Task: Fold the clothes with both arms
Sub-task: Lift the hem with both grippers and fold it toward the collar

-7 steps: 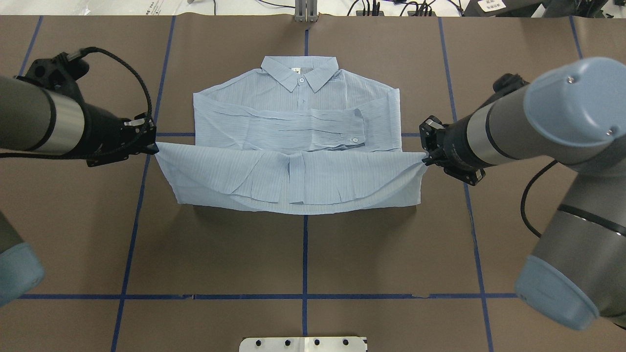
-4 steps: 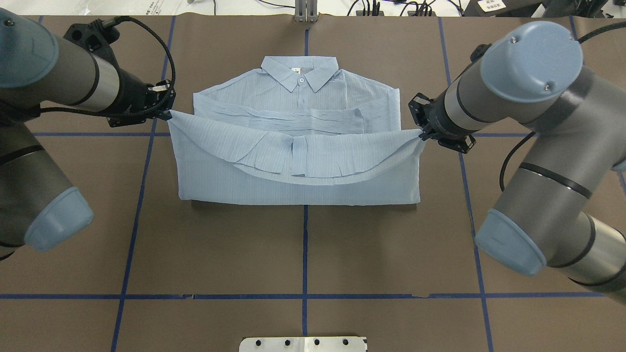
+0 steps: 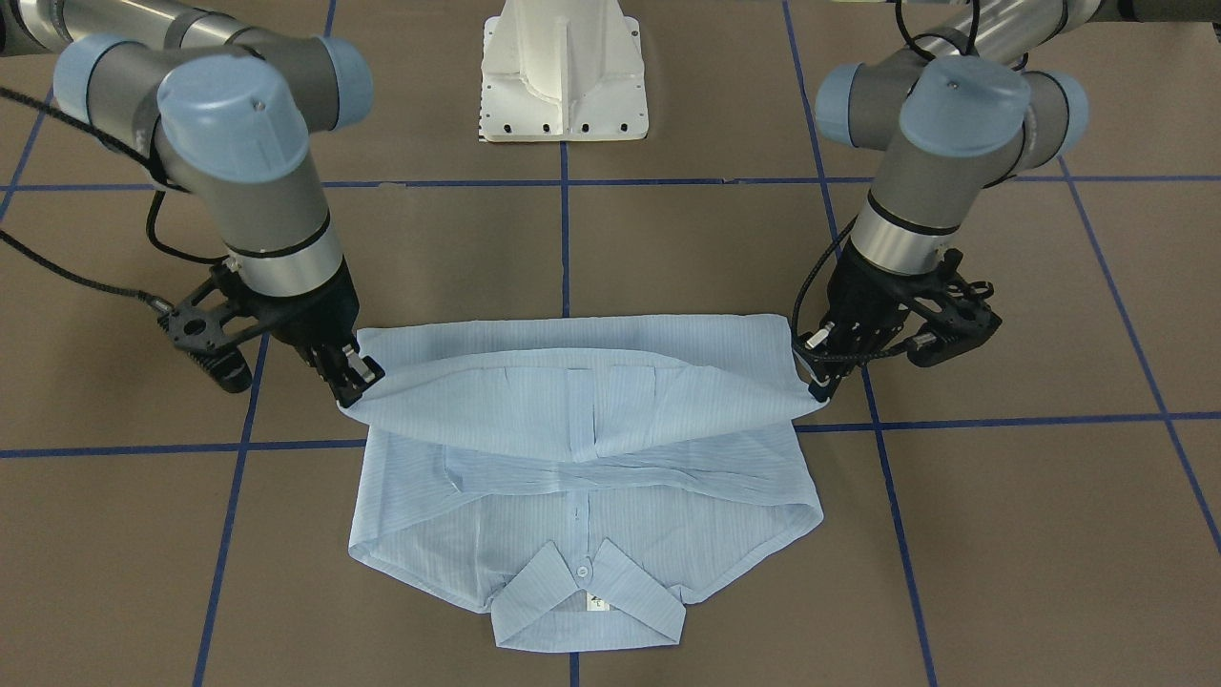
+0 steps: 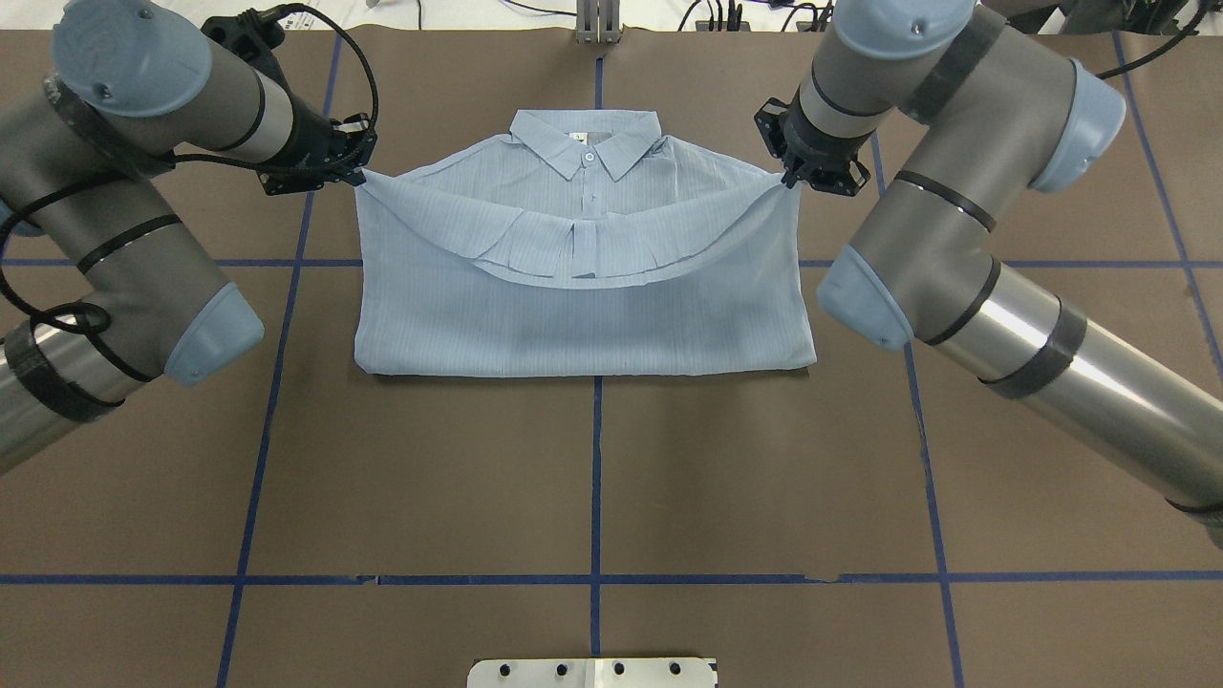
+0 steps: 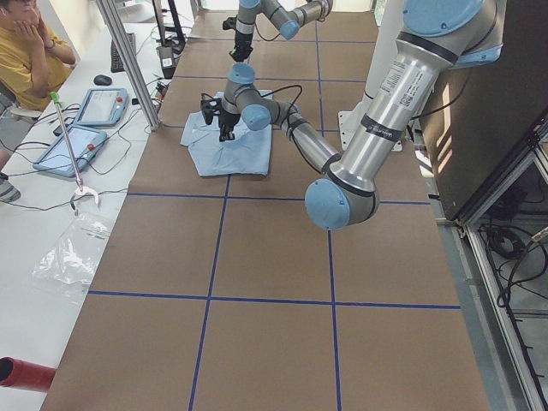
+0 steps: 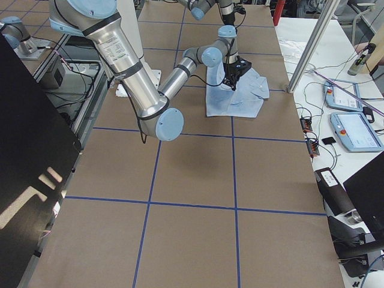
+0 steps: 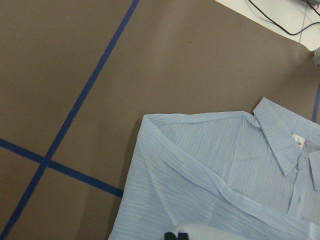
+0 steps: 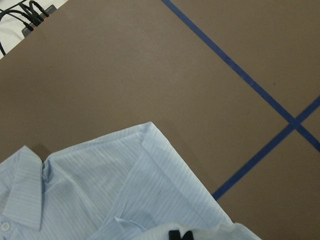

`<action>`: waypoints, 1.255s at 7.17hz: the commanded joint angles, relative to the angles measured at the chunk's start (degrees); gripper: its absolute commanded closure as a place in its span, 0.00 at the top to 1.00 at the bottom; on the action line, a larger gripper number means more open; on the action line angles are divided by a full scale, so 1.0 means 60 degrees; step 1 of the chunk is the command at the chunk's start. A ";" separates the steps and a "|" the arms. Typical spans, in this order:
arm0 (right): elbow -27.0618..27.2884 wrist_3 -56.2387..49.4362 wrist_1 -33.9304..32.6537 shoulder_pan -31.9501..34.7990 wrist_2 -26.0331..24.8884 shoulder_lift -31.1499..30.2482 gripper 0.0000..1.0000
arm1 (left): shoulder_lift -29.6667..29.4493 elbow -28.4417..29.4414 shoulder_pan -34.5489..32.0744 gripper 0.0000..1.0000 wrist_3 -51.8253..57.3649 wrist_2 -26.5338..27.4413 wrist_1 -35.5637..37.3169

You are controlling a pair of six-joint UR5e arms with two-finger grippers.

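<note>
The light blue pinstriped shirt (image 4: pixel 583 306) lies front up on the brown table, with its collar (image 4: pixel 585 134) at the far side. Its lower half is folded up over the chest. My left gripper (image 4: pixel 358 175) is shut on the hem's left corner, next to the left shoulder. My right gripper (image 4: pixel 788 182) is shut on the hem's right corner, next to the right shoulder. The hem sags in a curve between them, just below the collar. In the front-facing view the left gripper (image 3: pixel 813 389) and right gripper (image 3: pixel 355 386) hold the hem a little above the shirt (image 3: pixel 582 534). Both wrist views show shoulder and collar below.
Blue tape lines (image 4: pixel 596 478) grid the table. The white pedestal base (image 3: pixel 563 76) stands at the robot's side. Cables (image 4: pixel 726 14) lie past the far edge. A seated person (image 5: pixel 26 60) and tablets (image 5: pixel 77 145) are beyond the far edge.
Both grippers have carried the hem away from the robot, from mid-shirt up to the shoulders. The folded sleeves are now covered and the fold at the near side has flattened.
</note>
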 commanded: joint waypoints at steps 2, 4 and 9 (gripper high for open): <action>-0.3150 -0.0216 0.1434 0.0310 0.0397 0.1335 0.00 | -0.0734 0.2700 -0.0143 0.00 0.0009 0.0044 -0.2018; -0.3993 -0.0259 0.2285 0.0310 0.0397 0.1355 0.00 | -0.0942 0.3922 -0.0143 0.00 0.0009 0.0233 -0.3106; -0.4391 -0.0333 0.2668 0.0237 0.0031 0.1195 0.00 | -0.1352 0.4498 -0.0084 0.18 0.0024 0.0557 -0.3242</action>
